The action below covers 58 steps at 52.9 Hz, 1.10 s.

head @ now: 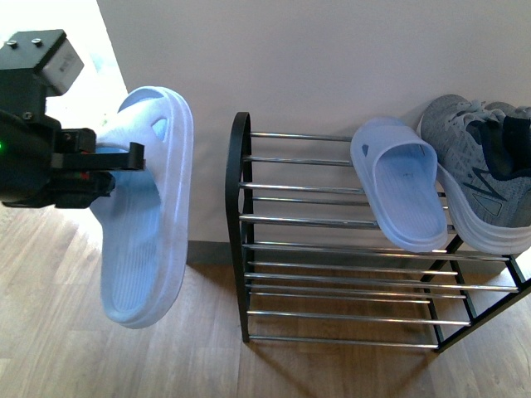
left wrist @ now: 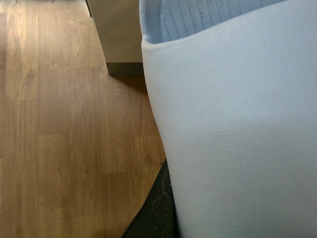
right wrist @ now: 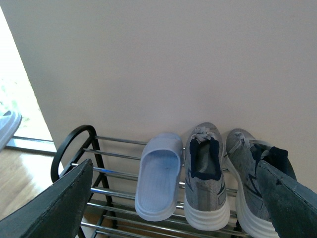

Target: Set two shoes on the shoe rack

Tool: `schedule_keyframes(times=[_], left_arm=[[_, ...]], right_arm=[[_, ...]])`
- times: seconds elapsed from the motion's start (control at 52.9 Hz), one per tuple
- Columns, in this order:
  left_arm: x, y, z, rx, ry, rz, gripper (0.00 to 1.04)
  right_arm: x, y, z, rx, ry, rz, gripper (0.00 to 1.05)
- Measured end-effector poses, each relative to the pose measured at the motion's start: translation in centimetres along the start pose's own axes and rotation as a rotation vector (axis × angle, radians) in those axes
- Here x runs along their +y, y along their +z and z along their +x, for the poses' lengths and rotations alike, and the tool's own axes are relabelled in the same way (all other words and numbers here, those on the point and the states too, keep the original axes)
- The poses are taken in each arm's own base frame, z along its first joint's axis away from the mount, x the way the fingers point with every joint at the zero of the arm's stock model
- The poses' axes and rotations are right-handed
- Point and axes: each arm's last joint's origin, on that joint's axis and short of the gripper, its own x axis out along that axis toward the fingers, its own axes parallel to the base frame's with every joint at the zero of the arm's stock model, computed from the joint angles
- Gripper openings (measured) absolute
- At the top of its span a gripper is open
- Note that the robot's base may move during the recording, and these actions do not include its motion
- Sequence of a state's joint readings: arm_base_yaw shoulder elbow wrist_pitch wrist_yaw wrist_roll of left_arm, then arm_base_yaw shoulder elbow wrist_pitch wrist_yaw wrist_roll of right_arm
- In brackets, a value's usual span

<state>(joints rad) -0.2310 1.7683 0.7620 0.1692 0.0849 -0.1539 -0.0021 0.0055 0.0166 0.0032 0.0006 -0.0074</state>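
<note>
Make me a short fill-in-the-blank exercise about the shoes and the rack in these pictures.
1. The left gripper holds a pale blue ____.
2. On the rack's top tier stand one sandal and ____ grey sneakers.
3. The held sandal hangs to the ____ of the rack.

Missing words: sandal; two; left

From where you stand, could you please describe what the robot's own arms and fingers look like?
The left gripper is boxy matte black, with a pale grey block on top, a small green light and a red detail near its short black fingers. The right gripper's fingers are broad, dark grey and textured.
</note>
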Motion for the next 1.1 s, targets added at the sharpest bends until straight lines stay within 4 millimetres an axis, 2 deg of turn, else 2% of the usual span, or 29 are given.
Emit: schedule_keyframes(times=[0.151,0.208,0.303,0.567,0.832,1.097], left_arm=[[-0.3,1.1,1.6,0.028,-0.048,0.063,0.02],[-0.6,2.1,2.4,0.027,-0.079,0.093,0.02],[-1.6,3.9,3.6,0.015,-0.124,0.119,0.02],[-4.4,6.6,5.9,0.005,-0.183,0.189,0.02],[-5.7,7.2,8.5,0.023,-0.212,0.211,0.02],[-7.9,7.6,11.6,0.040,-0.241,0.220,0.02]], right_arm=[[0.0,0.0,0.0,0.000,0.000,0.000,0.95],[0.0,0.0,0.0,0.000,0.000,0.000,0.95],[0.0,0.0,0.0,0.000,0.000,0.000,0.95],[0.0,0.0,0.0,0.000,0.000,0.000,0.95],[0.0,0.0,0.0,0.000,0.000,0.000,0.95],[0.0,0.0,0.0,0.000,0.000,0.000,0.95]])
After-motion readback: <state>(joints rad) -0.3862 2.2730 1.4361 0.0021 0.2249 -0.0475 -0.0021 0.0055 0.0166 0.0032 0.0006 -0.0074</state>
